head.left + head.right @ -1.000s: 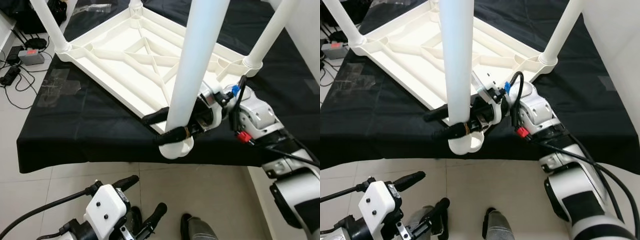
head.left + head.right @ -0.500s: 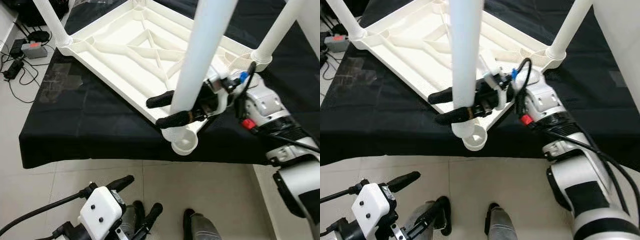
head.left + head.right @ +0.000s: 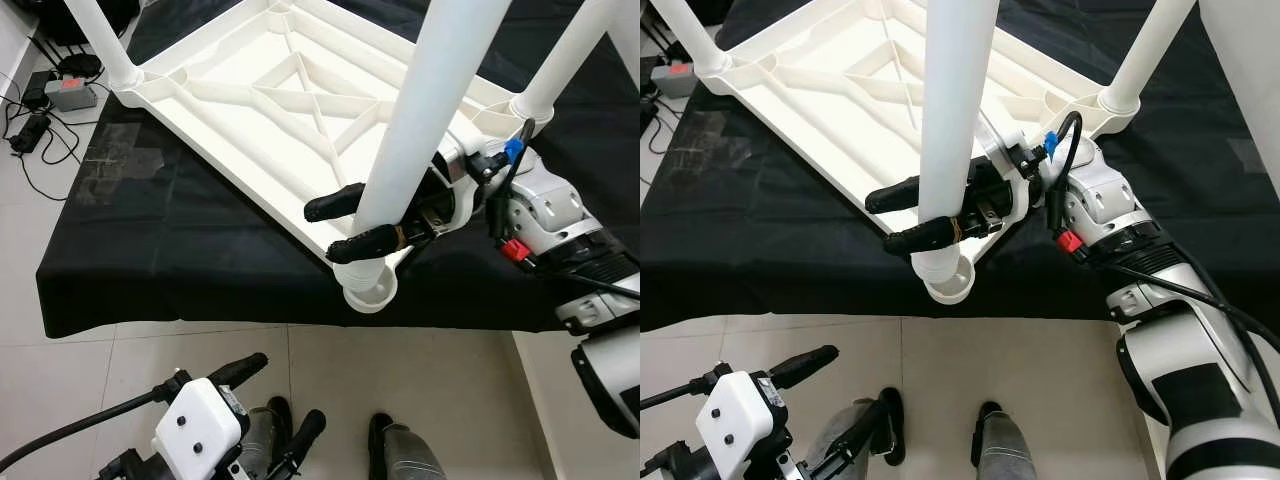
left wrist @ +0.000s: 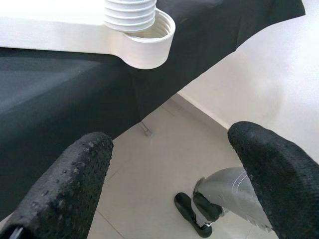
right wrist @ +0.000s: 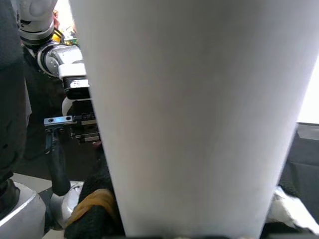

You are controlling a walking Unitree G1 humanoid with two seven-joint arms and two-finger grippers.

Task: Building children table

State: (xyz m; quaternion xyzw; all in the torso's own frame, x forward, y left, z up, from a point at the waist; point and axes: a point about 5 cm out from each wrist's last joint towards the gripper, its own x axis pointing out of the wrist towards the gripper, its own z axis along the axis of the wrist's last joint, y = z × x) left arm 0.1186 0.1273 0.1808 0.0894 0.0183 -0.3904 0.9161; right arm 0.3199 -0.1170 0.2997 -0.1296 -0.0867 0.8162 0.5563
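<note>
Tabletop (image 3: 250, 120) of white plastic lay upside down on a black cloth (image 3: 180, 250), three legs upright in its corner sockets. At its nearest corner the fourth leg (image 3: 420, 130) was held over the socket (image 3: 368, 290), threads showing, not yet screwed in; the right gripper (image 3: 345, 225) clasped it just above. In front of that corner, the left gripper (image 3: 275, 405) hung spread, idle

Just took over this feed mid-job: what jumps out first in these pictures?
The right gripper is clamped around a white table leg just above the near corner socket of the upturned white tabletop. The tabletop lies on a black cloth, and that corner lies just within the cloth's front edge. The left gripper hangs open, high over the tiled floor.
</note>
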